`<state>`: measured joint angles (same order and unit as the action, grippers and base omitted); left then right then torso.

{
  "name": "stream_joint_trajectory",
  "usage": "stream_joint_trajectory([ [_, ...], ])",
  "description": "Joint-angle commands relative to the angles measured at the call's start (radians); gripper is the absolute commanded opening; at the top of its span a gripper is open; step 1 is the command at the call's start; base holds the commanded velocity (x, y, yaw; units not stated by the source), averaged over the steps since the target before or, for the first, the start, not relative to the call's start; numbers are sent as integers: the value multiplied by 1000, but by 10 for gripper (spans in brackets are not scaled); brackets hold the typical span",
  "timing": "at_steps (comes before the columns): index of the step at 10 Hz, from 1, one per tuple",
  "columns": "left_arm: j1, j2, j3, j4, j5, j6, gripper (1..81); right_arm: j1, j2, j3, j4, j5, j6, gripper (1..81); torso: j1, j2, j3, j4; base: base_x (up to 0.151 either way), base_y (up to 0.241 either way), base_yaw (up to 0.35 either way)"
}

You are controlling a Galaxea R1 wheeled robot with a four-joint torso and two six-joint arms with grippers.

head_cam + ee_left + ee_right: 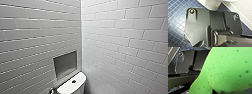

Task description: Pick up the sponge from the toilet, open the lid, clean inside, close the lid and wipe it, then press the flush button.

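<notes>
Right tool (221, 91): closed on the sponge (228, 69), which sits hard against it. The sponge is bright green, soft and foamy, pitted with small dark pores; its edge is rounded and one side bulges into a fold where it is squeezed. Past the sponge and the right arm's dark plate (186, 63) lies the floor (171, 68), with open air between them.

Left tool: how far open cannot be told. Beyond the left arm's dark plate (198, 27) the floor (175, 18) is a mosaic of small dark blue squares with pale joints, bare on that side. The toilet (211, 5), a curved, glossy white base, stands close beyond the plate. A wall of white tiles (245, 10) runs close along the other side, leaving a narrow strip of floor.

Head view: two walls meet in a corner, the left wall (30, 45) and the right wall (125, 45), both of glossy pale oblong tiles laid brick-fashion. A square grey niche (65, 63) is sunk in the left wall. Just under it is the tank top (72, 87), white, smooth and round-cornered, with a dark round flush button (74, 81) in it. The tank top's far end lies close to the corner. A small shiny metal piece (51, 90) sits just beside it; its kind cannot be told.
</notes>
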<state>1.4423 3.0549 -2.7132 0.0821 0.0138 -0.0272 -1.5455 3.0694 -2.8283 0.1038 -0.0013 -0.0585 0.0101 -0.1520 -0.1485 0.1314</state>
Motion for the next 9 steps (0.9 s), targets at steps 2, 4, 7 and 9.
stream_joint_trajectory([
  [2,-52,-28,38,-5,54,0,811,37,-48,73,2,-88,-1,10,-1,0,0,0,0,0,0],
  [4,-62,-103,153,-4,52,0,811,34,-127,234,-4,-88,-3,10,-1,0,0,0,0,0,0],
  [7,-116,-281,441,-5,52,-2,811,41,-234,451,2,-88,-3,10,-1,0,0,0,0,0,0],
  [9,-183,-414,634,-18,63,-8,811,41,-225,437,4,-86,-3,10,-1,0,0,0,0,0,0],
])
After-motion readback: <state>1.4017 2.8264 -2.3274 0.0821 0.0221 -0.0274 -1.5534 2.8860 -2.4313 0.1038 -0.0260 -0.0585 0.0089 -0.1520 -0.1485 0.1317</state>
